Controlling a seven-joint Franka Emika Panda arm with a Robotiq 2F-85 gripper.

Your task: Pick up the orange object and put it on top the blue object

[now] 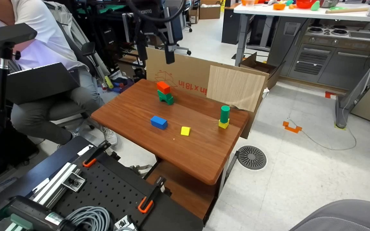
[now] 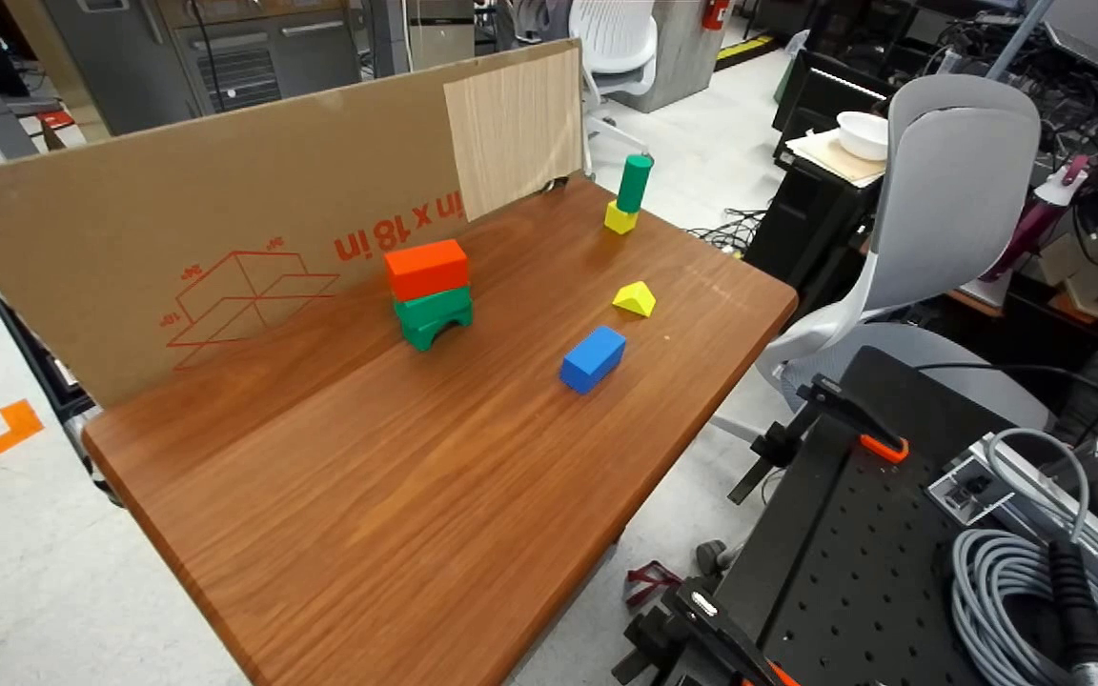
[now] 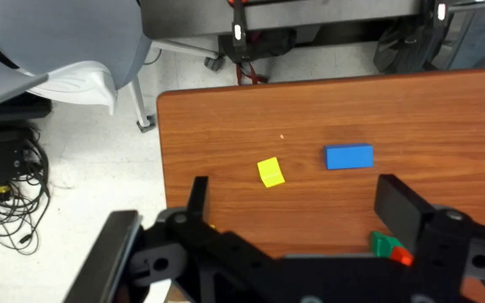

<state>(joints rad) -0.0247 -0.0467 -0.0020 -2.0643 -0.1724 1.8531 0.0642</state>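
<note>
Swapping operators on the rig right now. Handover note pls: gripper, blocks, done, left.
Gripper: open, holding nothing, raised above the table.
Orange block: sitting on top of the green arch.
Blue block: lying on the table, nothing on it; yellow wedge nearby, not touching.
Done: orange not yet picked up or placed on blue.
Left: grip orange, lift it off the arch, set it on blue, let go. Probably worth a straight lift, so the arch isn't knocked.
</note>
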